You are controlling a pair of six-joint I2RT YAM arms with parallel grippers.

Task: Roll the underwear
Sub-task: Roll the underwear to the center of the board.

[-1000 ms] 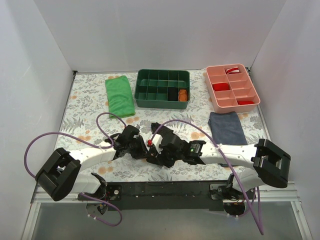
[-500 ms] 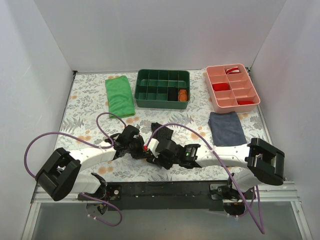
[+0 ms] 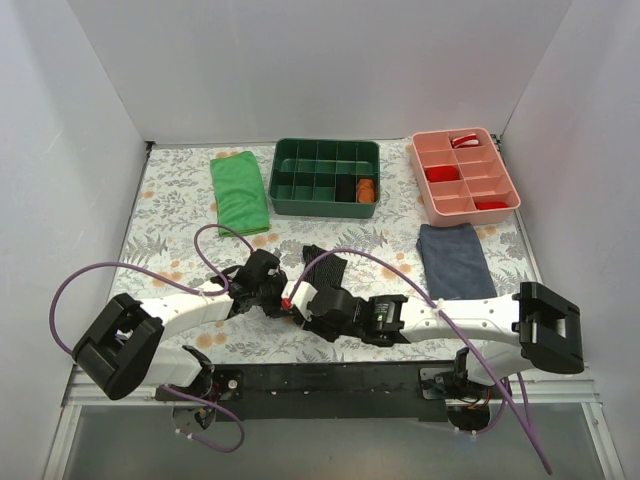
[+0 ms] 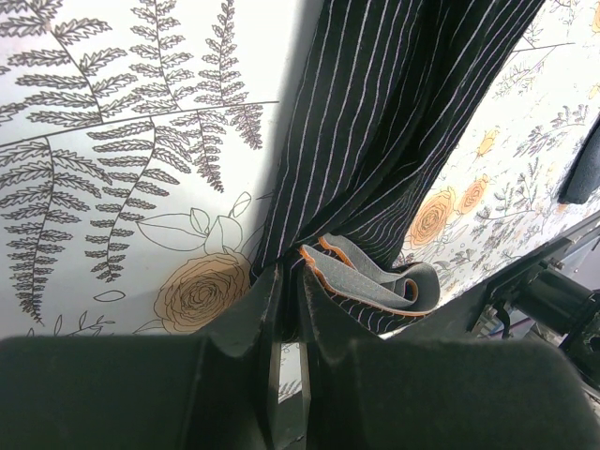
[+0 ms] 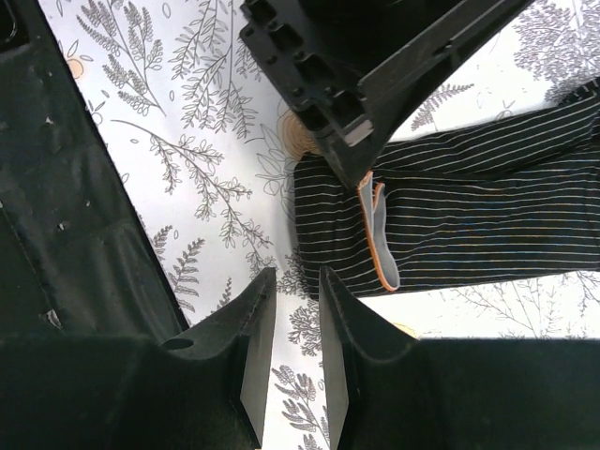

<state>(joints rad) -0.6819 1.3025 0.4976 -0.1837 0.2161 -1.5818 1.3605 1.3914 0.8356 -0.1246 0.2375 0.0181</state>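
The underwear (image 3: 325,266), black with pale pinstripes, lies stretched out on the floral table cover between the two arms. In the left wrist view it runs away from me (image 4: 394,112), and its grey, orange-edged waistband (image 4: 380,274) is bunched at the near end. My left gripper (image 3: 283,294) (image 4: 286,281) is shut on the fabric beside the waistband. My right gripper (image 3: 302,306) (image 5: 292,286) hovers over bare table just short of the underwear's end (image 5: 450,216), its jaws a narrow gap apart with nothing between them. The left gripper (image 5: 347,103) also shows there, over the waistband (image 5: 380,234).
A green folded cloth (image 3: 240,193) lies at the back left. A green compartment tray (image 3: 325,160) and a pink compartment tray (image 3: 430,205) stand at the back. A navy folded garment (image 3: 454,258) lies at the right. Purple cables loop over both arms.
My right gripper has risen a little and turned slightly, so more of the striped fabric shows. My left gripper has stayed put, still pinching the fabric.
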